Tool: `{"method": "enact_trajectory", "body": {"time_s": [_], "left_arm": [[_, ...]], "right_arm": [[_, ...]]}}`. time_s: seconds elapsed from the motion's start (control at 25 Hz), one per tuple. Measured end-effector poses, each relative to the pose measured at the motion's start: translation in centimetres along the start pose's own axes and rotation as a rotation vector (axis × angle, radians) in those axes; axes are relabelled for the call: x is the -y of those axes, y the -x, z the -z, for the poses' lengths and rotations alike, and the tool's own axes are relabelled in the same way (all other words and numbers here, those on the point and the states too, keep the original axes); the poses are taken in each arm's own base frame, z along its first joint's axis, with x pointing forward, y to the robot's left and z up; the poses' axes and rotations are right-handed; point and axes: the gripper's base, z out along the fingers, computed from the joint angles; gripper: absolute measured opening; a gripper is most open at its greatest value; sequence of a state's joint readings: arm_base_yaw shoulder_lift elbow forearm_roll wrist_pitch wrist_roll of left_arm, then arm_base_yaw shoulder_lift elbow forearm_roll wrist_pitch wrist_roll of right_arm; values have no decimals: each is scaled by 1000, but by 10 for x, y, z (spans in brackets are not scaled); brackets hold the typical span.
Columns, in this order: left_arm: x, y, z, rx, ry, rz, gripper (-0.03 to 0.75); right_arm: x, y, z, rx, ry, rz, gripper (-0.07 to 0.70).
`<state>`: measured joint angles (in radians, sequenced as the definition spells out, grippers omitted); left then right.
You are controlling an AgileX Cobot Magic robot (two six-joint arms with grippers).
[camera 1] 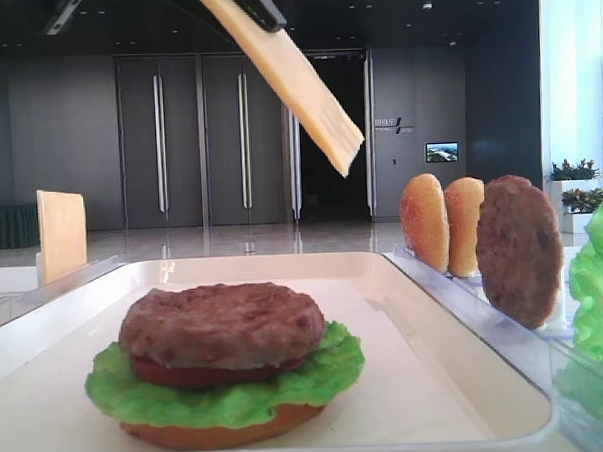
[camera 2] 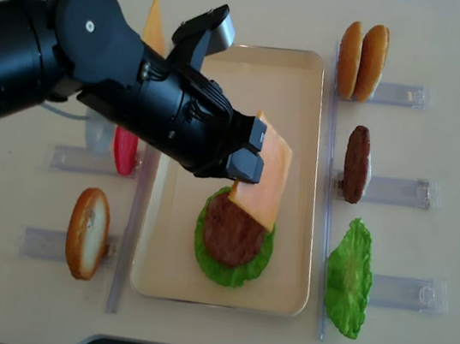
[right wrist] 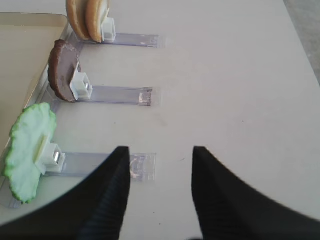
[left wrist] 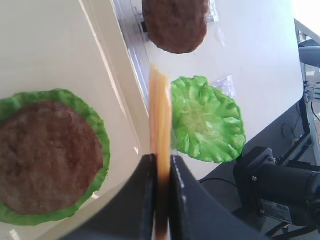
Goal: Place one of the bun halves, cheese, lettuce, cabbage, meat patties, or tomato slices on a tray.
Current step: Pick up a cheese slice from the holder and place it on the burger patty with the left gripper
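Note:
My left gripper [camera 2: 248, 154] is shut on a pale yellow-orange cheese slice [camera 2: 265, 179], which hangs tilted above the cream tray [camera 2: 312, 89]. In the left wrist view the cheese [left wrist: 160, 110] stands edge-on between the fingers [left wrist: 142, 200]. On the tray lies a stack: bun half [camera 1: 220, 431], lettuce [camera 1: 293, 381], tomato slice [camera 1: 203, 375], and a meat patty [camera 1: 222, 323] on top. The cheese's lower edge is over the patty's far right side without touching it. My right gripper [right wrist: 160, 152] is open over bare table, with nothing between its fingers.
Clear racks to the right of the tray hold two bun halves [camera 2: 361, 60], a patty [camera 2: 355, 163] and a lettuce leaf [camera 2: 349, 276]. Racks on the left hold another cheese slice [camera 2: 154, 27], a tomato slice [camera 2: 125, 152] and a bun half [camera 2: 87, 231].

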<state>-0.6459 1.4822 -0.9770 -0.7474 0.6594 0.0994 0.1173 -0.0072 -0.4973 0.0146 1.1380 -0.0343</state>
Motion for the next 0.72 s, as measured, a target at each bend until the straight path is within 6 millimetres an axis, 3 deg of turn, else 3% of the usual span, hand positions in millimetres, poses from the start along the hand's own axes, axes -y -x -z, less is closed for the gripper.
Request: {"method": "enact_trajectory", "body": {"time_s": [0.4, 0.72], "left_arm": [[2, -1, -2, 10, -112, -37, 34], [-31, -11, -4, 31, -230, 68, 34]], "right_arm": [[0, 0, 0, 0, -2, 1, 314], [0, 0, 0, 0, -5, 2, 314]]}}
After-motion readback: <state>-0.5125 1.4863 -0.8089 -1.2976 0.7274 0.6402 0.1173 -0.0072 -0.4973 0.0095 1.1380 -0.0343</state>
